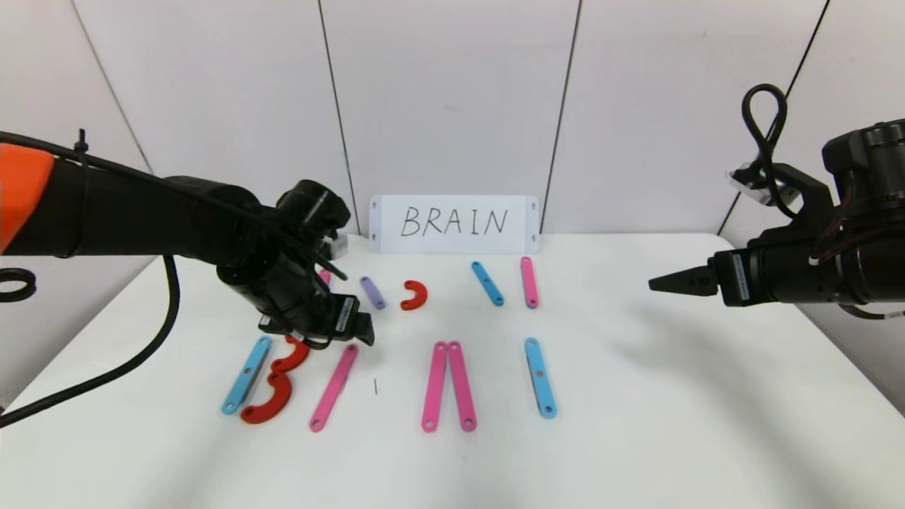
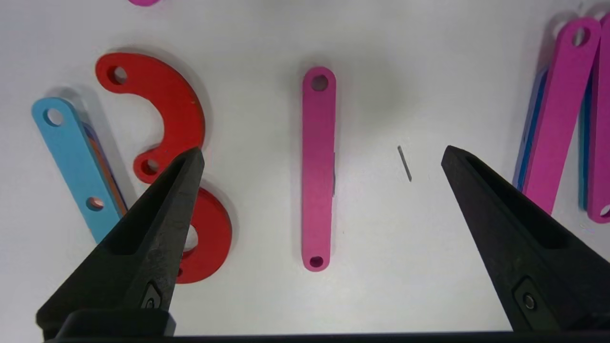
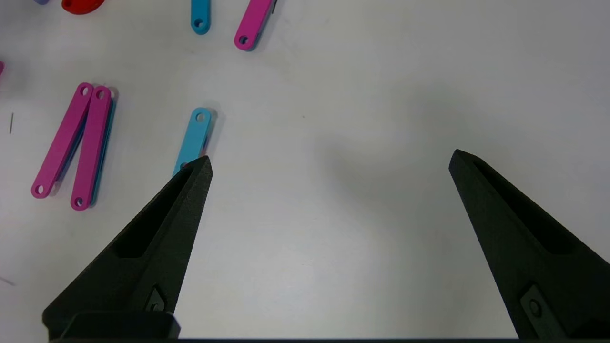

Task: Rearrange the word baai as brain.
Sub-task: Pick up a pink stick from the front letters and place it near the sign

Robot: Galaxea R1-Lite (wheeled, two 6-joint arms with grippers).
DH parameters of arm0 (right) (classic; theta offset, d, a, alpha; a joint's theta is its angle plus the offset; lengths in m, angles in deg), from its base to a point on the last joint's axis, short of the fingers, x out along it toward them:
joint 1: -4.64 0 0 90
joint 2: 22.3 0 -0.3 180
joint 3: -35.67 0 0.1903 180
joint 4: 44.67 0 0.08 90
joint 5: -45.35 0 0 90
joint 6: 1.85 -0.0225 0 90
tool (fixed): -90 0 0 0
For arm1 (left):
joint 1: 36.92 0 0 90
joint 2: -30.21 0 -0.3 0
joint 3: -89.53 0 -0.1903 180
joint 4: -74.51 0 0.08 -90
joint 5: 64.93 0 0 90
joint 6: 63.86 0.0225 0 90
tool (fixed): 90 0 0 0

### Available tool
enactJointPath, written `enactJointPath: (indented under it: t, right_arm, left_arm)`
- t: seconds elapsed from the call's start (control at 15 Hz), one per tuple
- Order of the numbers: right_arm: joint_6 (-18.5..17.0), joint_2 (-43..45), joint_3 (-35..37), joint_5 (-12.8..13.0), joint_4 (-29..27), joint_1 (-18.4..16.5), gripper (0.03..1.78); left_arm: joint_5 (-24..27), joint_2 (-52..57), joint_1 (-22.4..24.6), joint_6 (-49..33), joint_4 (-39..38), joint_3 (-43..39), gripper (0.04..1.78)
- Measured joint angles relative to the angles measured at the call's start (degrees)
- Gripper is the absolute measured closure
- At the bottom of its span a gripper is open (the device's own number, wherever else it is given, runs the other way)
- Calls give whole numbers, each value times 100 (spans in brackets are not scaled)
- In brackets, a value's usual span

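Observation:
The word lies in a row across the near table: a light-blue strip (image 1: 247, 375) with two red arcs (image 1: 276, 387) as a B, a slanted pink strip (image 1: 334, 387), two pink strips (image 1: 448, 385) joined at the top, and a light-blue strip (image 1: 540, 377). My left gripper (image 1: 353, 326) is open and empty, hovering above the top end of the slanted pink strip (image 2: 318, 166), which lies between its jaws; the red arcs (image 2: 167, 119) sit by one fingertip. My right gripper (image 1: 661, 283) is open and empty, raised at the right, away from the pieces.
A white card (image 1: 454, 224) reading BRAIN stands at the back. Behind the word lie spare pieces: a purple strip (image 1: 372, 292), a small red arc (image 1: 414, 295), a light-blue strip (image 1: 488, 283) and a pink strip (image 1: 529, 281). A thin dark mark (image 1: 375, 386) is on the table.

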Motion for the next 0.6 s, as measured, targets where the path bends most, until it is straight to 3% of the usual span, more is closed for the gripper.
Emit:
enactJointPath:
  t: [0.27,0.6]
  right_arm:
    - [-2,-2,0,0,0,4,7]
    - [-2,-2,9,0,-2,6,7]
  left_arm:
    - [0,266,-133,69,-449,-749,7]
    - [-7,284,-152,61,-691,-1025,7]
